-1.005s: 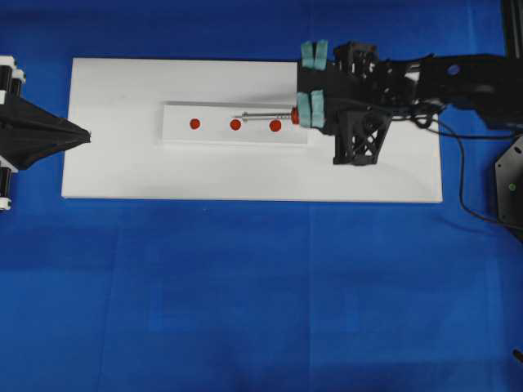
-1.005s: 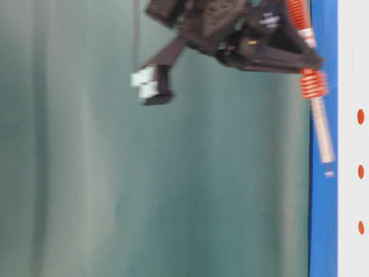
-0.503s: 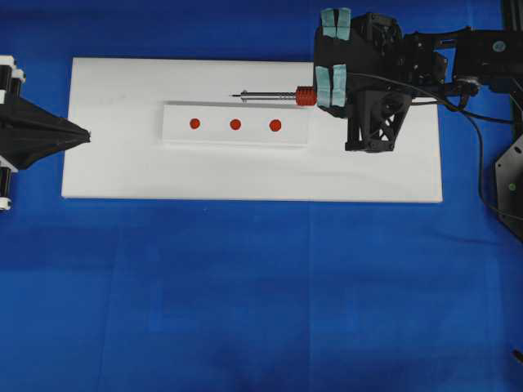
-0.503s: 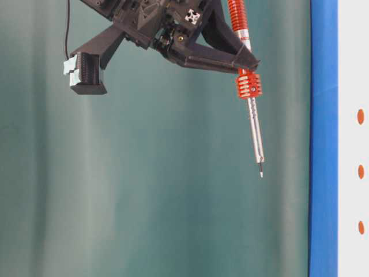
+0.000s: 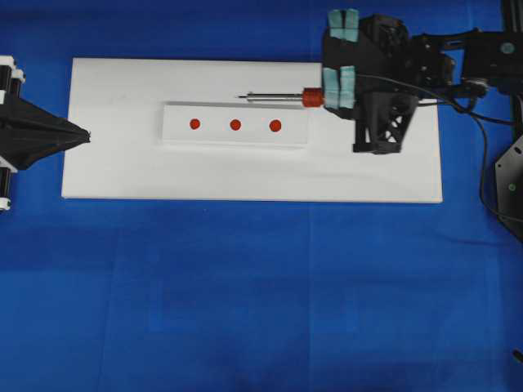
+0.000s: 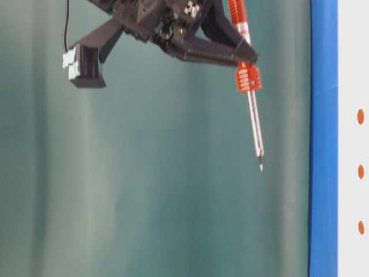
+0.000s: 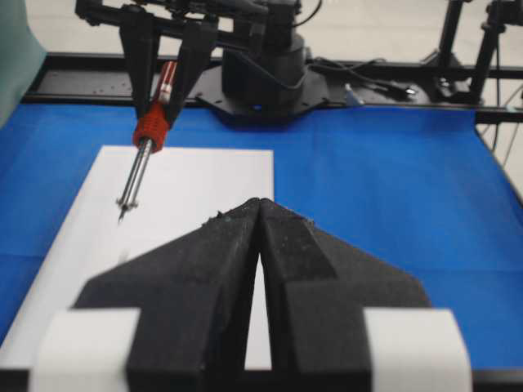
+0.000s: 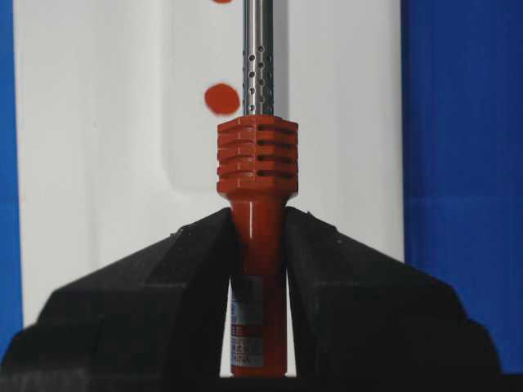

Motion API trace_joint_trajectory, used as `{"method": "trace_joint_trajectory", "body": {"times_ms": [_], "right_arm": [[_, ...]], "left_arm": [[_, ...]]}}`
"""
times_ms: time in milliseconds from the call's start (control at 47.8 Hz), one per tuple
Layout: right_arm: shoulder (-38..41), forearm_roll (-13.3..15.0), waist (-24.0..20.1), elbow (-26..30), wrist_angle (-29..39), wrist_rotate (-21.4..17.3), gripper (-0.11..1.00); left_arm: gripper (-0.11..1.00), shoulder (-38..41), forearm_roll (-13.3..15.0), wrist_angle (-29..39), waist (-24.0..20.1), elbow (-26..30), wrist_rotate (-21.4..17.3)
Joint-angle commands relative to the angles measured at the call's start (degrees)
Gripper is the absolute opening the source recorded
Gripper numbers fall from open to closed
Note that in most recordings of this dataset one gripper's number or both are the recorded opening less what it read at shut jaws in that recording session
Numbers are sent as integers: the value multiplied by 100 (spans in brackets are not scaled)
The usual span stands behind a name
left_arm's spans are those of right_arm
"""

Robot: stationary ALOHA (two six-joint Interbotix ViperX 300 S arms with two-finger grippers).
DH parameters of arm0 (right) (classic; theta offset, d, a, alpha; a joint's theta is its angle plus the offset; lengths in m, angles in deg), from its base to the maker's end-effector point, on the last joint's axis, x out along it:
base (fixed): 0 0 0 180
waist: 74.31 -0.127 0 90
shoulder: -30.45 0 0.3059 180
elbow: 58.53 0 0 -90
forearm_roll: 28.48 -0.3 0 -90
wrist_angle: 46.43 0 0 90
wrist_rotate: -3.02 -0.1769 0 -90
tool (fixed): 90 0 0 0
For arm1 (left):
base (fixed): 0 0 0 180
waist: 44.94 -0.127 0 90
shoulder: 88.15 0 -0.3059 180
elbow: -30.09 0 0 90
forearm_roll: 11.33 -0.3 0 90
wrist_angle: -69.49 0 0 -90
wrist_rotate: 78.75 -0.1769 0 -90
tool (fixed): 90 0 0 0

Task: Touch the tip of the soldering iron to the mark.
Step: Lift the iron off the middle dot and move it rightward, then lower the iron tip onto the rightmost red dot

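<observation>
Presently, at the far left of the overhead view, my left gripper (image 5: 82, 135) sits at the left edge of the white board (image 5: 114, 175), its fingers pressed together with nothing between them; the left wrist view shows the two black fingers (image 7: 204, 278) meeting along a thin seam. Next to the right, a raised white strip (image 5: 176, 135) lies on the board and carries three red marks in a row: the left mark (image 5: 194, 124), the middle mark (image 5: 235, 125) and the right mark (image 5: 275, 126). Beyond the strip's far edge in the overhead view, the soldering iron (image 5: 282, 97) runs level across the picture, its thin tip pointing left and its orange-red collar to the right. In the table-level view the soldering iron hangs clear of the board, tip in the air and touching no mark. Farthest right, my right gripper (image 5: 339, 88) pinches the soldering iron by its handle; the right wrist view shows both black fingers (image 8: 163, 278) clamped against the orange-red handle just below the ribbed collar, with the shaft running up the frame past one red mark. A black cord (image 5: 470, 163) trails off the right arm.
</observation>
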Motion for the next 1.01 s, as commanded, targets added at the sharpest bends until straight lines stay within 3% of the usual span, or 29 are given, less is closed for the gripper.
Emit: {"method": "trace_joint_trajectory", "body": {"times_ms": [0,398,984], "right_arm": [[-290,26,0,-70,0,0,6],[-967,26,79,-677,378,-18,6],[-993,26,105,-712,369,-70,6]], "left_arm": [[0,26,0,-53,9,70,9],[0,53,0,-97,9,70,18],[0,62,0,-97,97,70,18]]}}
